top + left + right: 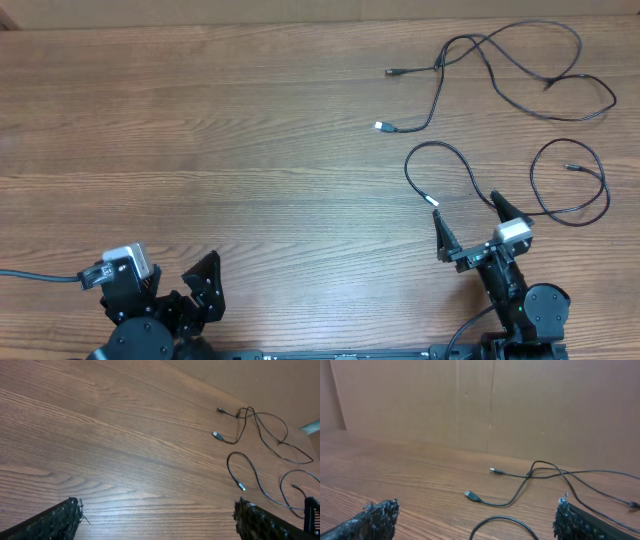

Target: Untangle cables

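Two thin black cables lie apart on the wooden table at the right. The far cable loops at the back right, with plug ends at the middle; it also shows in the left wrist view and the right wrist view. The near cable loops just beyond my right gripper, which is open and empty. It also shows in the left wrist view and the right wrist view. My left gripper is open and empty at the near left, far from both cables.
The wooden table stretches left of the cables. A brown cardboard wall stands behind the table's far edge.
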Robot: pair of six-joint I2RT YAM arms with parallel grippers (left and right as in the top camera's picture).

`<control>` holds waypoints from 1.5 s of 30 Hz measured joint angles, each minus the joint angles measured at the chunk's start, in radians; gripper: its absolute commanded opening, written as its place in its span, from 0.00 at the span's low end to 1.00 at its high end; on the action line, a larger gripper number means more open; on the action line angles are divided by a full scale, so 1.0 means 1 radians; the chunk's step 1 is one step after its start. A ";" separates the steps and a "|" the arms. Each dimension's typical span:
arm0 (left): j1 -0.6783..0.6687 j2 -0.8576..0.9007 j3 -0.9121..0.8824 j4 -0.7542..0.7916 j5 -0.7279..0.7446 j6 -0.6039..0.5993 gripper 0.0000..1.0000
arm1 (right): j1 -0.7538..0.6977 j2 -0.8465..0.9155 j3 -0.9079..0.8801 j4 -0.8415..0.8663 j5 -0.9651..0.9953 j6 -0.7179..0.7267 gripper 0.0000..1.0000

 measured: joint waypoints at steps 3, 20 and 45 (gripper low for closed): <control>0.000 0.000 0.000 0.000 0.000 0.000 0.99 | 0.000 0.000 0.000 -0.039 0.005 -0.025 1.00; 0.000 0.000 0.000 0.000 0.000 0.000 0.99 | 0.000 0.000 0.000 -0.047 0.092 0.019 1.00; 0.000 0.000 0.000 0.000 0.000 0.000 0.99 | 0.000 0.000 0.000 -0.046 0.098 0.029 1.00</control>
